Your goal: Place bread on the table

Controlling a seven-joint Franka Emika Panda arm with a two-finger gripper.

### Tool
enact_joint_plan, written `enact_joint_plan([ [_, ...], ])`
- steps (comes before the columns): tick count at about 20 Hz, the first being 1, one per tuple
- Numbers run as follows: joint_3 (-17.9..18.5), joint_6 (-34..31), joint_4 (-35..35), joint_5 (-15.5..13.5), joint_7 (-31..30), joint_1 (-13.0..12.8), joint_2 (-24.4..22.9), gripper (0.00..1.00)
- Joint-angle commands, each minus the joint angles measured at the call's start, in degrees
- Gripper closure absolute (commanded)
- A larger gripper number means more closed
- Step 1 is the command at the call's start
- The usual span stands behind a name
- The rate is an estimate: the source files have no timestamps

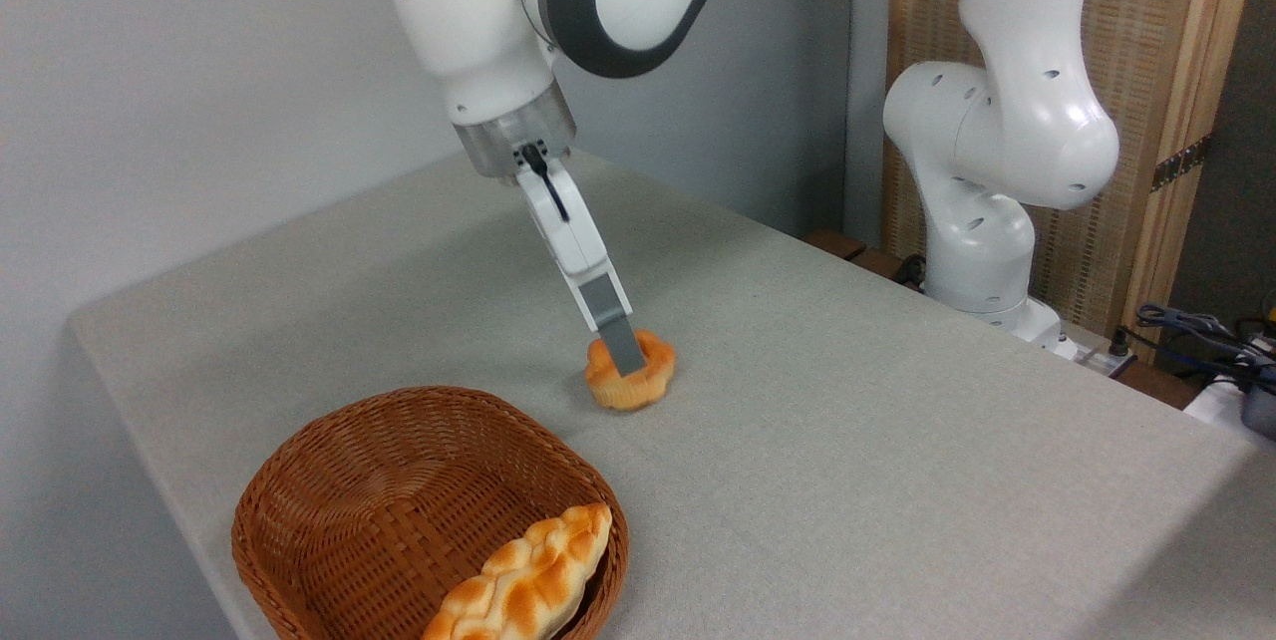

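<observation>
One wicker basket (399,480) sits at the table's (847,441) seven o'clock corner, a braided loaf (528,575) lying against its right wall. At the basket's one o'clock, the small bun (648,376) rests on the cloth, the gripper (623,353) down over it; only one finger (608,306) shows, so I cannot tell how the jaws stand

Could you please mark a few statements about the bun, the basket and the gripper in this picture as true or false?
1. The bread sits on the table, outside the basket. True.
2. The basket is empty. False: a braided loaf lies in it.
3. The gripper is right at the bread, its finger in front of it. True.
4. The bread touches the basket. False: bare cloth separates them.
5. The gripper is high above the table. False: it is down at the bread.
</observation>
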Motion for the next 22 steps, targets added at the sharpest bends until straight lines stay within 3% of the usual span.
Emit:
enact_joint_plan([
  [1,0.9,0.1,5.3,-4.9,-7.7,-0.7,-0.4,0.00],
  [4,1.3,0.1,8.7,-5.8,-8.5,-0.5,-0.3,0.00],
  [7,5.0,0.2,13.5,-5.9,-12.5,-0.4,0.4,0.00],
  [10,7.7,-0.5,17.8,-6.1,-12.5,-0.2,1.3,0.00],
  [16,8.1,-9.3,26.4,-5.5,-12.2,0.7,4.4,0.00],
  [22,9.3,-11.0,30.9,-5.8,-11.9,1.5,7.0,0.00],
])
